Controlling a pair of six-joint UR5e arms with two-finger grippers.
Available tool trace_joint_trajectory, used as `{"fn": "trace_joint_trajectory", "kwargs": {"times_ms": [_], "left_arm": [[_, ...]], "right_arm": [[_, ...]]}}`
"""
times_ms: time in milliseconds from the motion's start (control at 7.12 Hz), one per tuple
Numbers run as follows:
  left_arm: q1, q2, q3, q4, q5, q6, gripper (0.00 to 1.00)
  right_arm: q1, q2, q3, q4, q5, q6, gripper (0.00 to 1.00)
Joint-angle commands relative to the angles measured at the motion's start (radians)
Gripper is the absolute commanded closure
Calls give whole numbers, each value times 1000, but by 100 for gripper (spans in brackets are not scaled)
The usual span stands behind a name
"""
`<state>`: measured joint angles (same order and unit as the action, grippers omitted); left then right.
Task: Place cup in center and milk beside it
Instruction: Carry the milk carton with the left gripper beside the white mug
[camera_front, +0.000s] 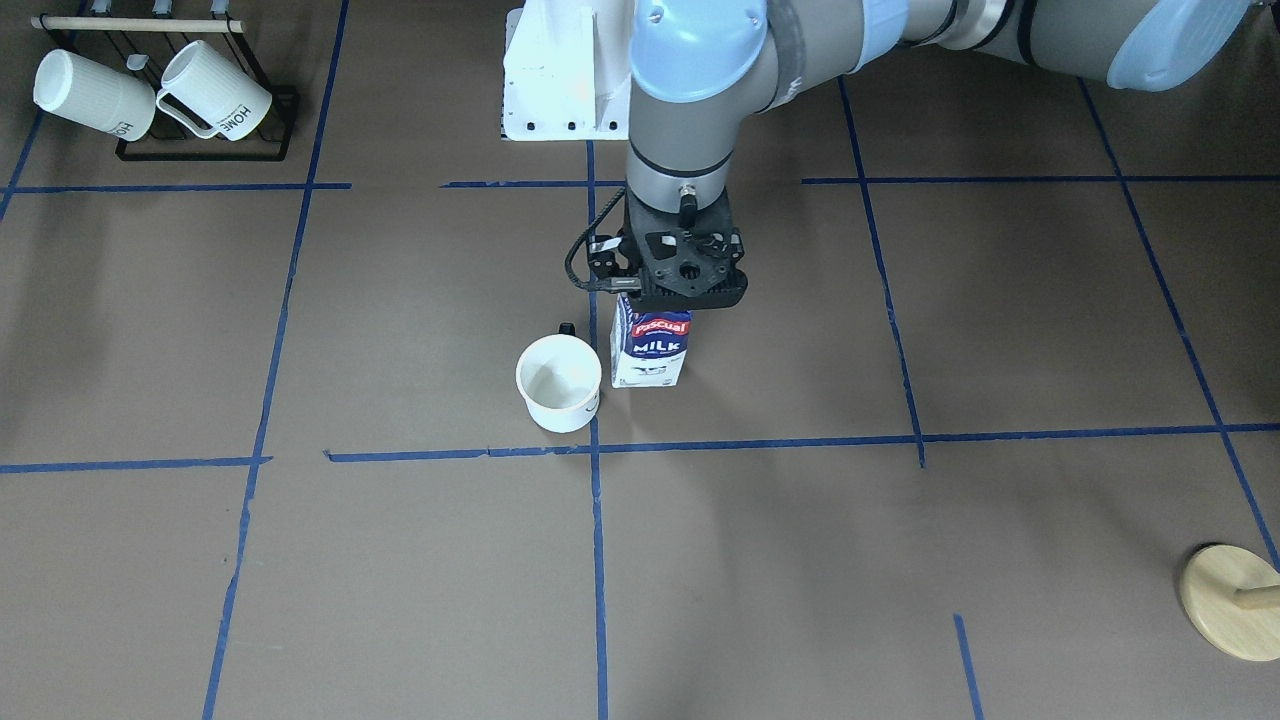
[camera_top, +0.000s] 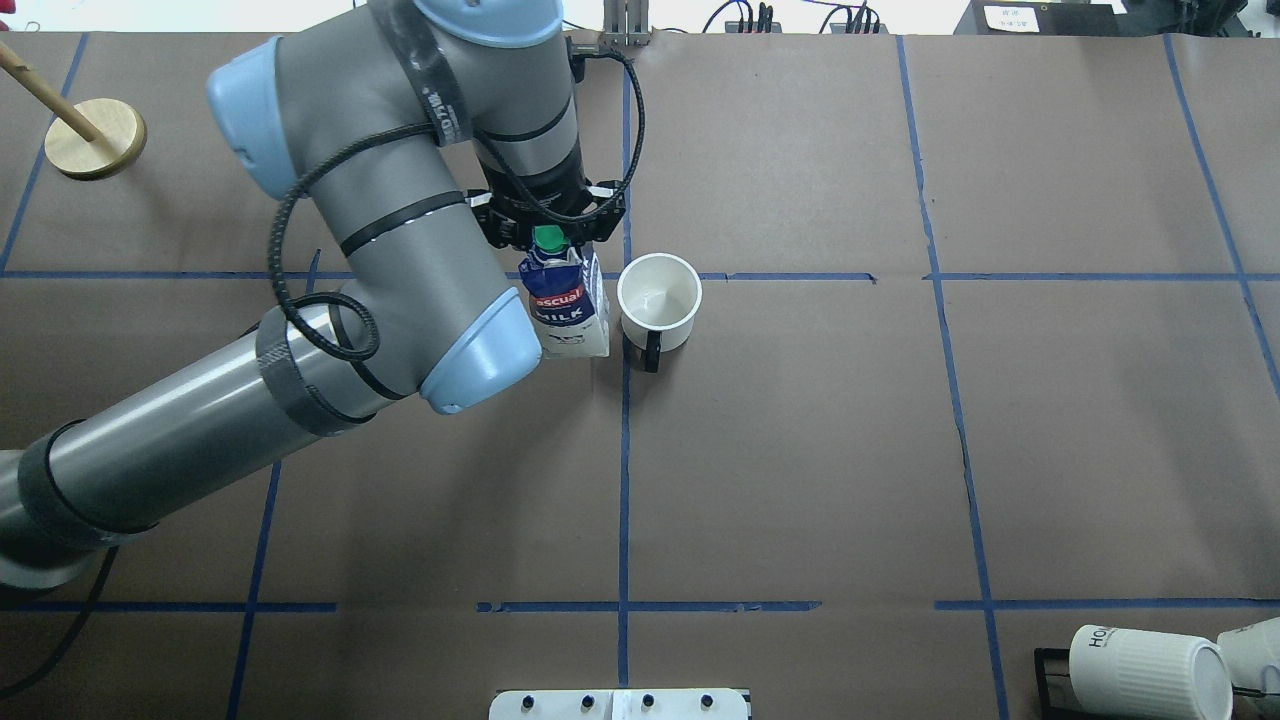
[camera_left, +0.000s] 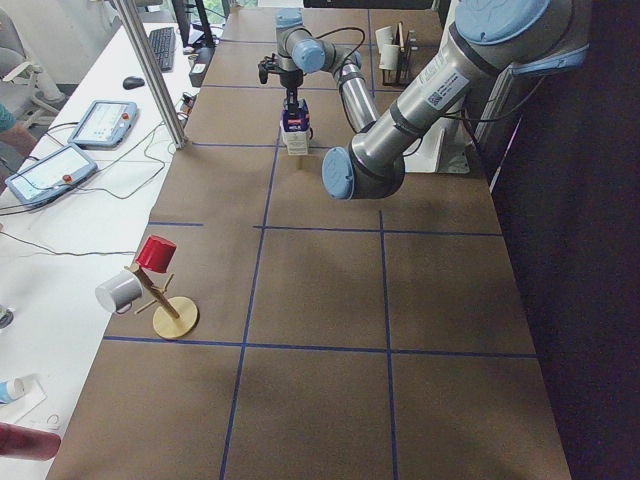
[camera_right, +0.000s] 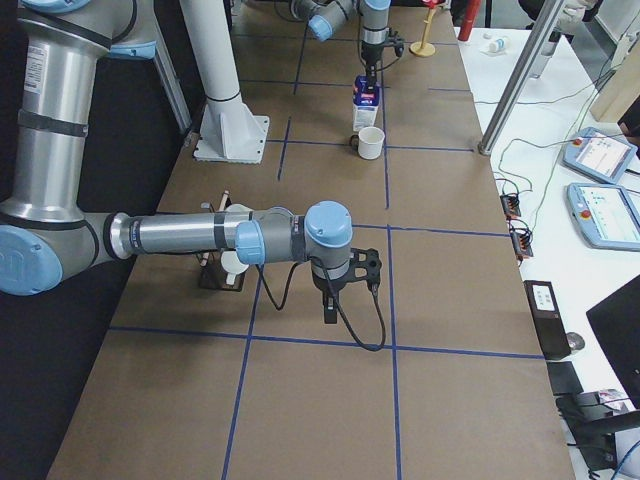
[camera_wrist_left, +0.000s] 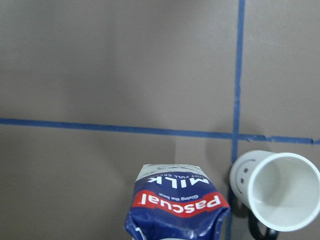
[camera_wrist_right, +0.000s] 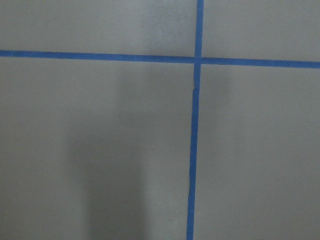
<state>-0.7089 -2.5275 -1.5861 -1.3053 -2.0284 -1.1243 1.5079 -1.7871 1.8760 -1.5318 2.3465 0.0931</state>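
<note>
The left gripper (camera_top: 546, 248) clamps the milk (camera_front: 652, 350) by its stiff gable ridge, likely the surest hold on a light, dentable carton; whether the right gripper (camera_right: 329, 310) has its fingers apart or together cannot be told.

Grey left arm (camera_top: 380, 250) extended, black left claw (camera_top: 548, 243) pointing down, clamping blue-and-white milk carton (camera_top: 568, 315) top. Right arm (camera_right: 190, 235) low; right claw (camera_right: 328, 312) state unclear.

The milk (camera_front: 650, 350) reads "Pascual" and "MILK"; rack mugs (camera_front: 215, 95) read "HOME".
</note>
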Motion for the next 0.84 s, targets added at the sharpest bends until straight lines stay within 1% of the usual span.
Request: {"fn": "trace_joint_trajectory", "kwargs": {"times_ms": [0, 140, 281, 421, 562, 702], "left_arm": [[12, -11, 81, -70, 7, -6, 57], [22, -11, 110, -96, 28, -6, 55], [23, -8, 118, -104, 28, -5, 44], [23, -7, 117, -104, 31, -3, 7], [23, -8, 112, -110, 78, -11, 0], [23, -10, 104, -109, 80, 1, 0]], "right_arm": [[0, 0, 0, -1, 2, -3, 0], [0, 0, -1, -1, 2, -3, 0], [0, 0, -1, -1, 2, -3, 0], [0, 0, -3, -1, 2, -3, 0], [0, 0, -3, -1, 2, -1, 0], [0, 0, -2, -1, 2, 0, 0]]}}
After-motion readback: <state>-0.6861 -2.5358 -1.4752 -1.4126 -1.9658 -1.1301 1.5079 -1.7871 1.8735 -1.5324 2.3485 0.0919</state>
